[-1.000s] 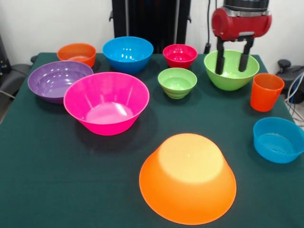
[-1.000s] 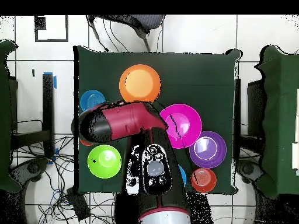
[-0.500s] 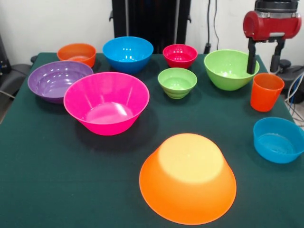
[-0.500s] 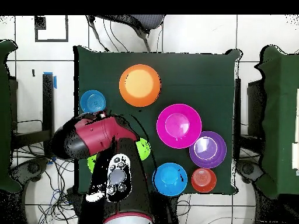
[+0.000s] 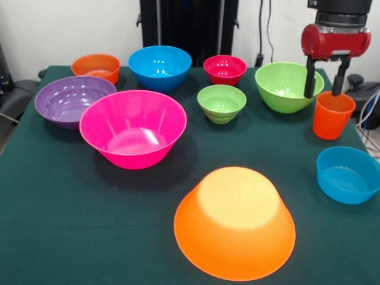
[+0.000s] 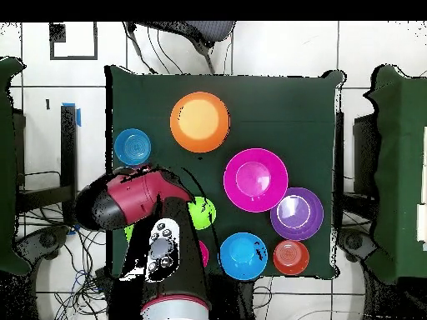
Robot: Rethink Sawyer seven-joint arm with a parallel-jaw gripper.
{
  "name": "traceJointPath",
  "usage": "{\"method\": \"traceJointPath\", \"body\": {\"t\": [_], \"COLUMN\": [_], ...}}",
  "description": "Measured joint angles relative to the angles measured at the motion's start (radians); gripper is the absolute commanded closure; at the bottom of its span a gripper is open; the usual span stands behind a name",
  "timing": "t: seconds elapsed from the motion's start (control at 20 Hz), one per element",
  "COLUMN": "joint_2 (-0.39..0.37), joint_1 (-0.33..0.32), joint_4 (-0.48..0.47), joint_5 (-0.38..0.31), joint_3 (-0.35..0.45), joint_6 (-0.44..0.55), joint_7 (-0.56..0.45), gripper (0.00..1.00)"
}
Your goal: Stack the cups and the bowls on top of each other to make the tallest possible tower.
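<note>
Slid back and dropped a touch, gripper [image 5: 324, 94] fingers spread just above the orange-red tumbler [image 5: 332, 115] rim, big green bowl [image 5: 288, 85] beside them, tower [image 5: 235, 221] basically unstarted.

bowls [image 5: 133, 127]: glossy smooth plastic | table [image 5: 71, 219]: matt green cloth
</note>
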Motion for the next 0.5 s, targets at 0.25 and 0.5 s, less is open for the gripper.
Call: {"method": "traceJointPath", "body": {"t": [0.25, 0.5], "joint_2": [0.051, 0.098], "joint_1": [0.021, 0.036], "joint_4": [-0.001, -0.003], "joint_5": [0.000, 0.000], "joint_3": [-0.039, -0.073], "joint_6": [-0.013, -0.023], "joint_7": [0.000, 0.000], "gripper": [0.00, 0.00]}}
